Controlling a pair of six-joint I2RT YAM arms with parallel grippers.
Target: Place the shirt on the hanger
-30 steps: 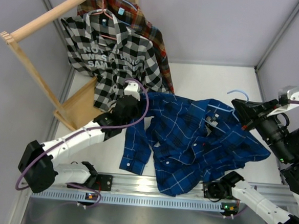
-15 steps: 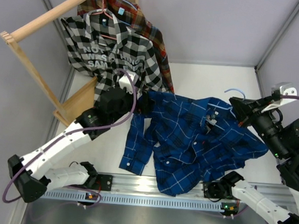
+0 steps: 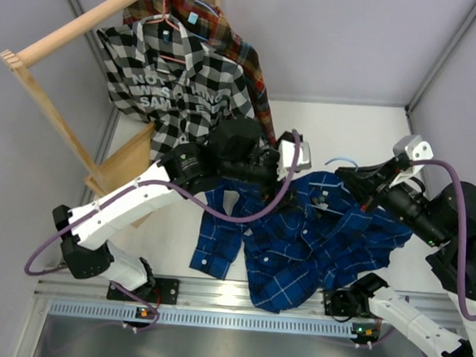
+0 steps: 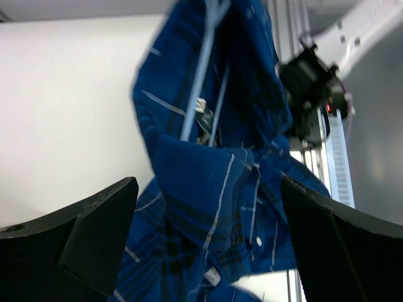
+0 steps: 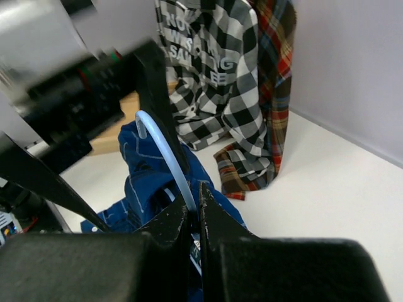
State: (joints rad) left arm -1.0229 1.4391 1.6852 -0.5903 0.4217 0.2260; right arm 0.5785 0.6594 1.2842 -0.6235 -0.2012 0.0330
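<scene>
The dark blue plaid shirt (image 3: 315,237) lies crumpled on the white table, its collar end lifted toward the middle. The light-blue hanger (image 3: 338,161) shows its hook above the collar, and its wires (image 4: 199,94) run inside the raised cloth. My right gripper (image 3: 355,181) is shut on the hanger's neck (image 5: 169,160), just above the shirt (image 5: 141,189). My left gripper (image 3: 302,176) has reached across to the collar and hangs open over it. In the left wrist view its fingers (image 4: 94,233) stand wide apart either side of the shirt (image 4: 208,189), touching nothing.
A wooden rack (image 3: 85,21) at the back left carries a black-and-white checked shirt (image 3: 183,85) and a red-brown plaid shirt (image 3: 257,86); both hang down to the table. A metal rail (image 3: 238,297) runs along the near edge. Grey walls close in both sides.
My left gripper opened, left the shirt's left side and swung right to the collar. My right gripper carried the hanger leftward, dragging the shirt's top with it.
</scene>
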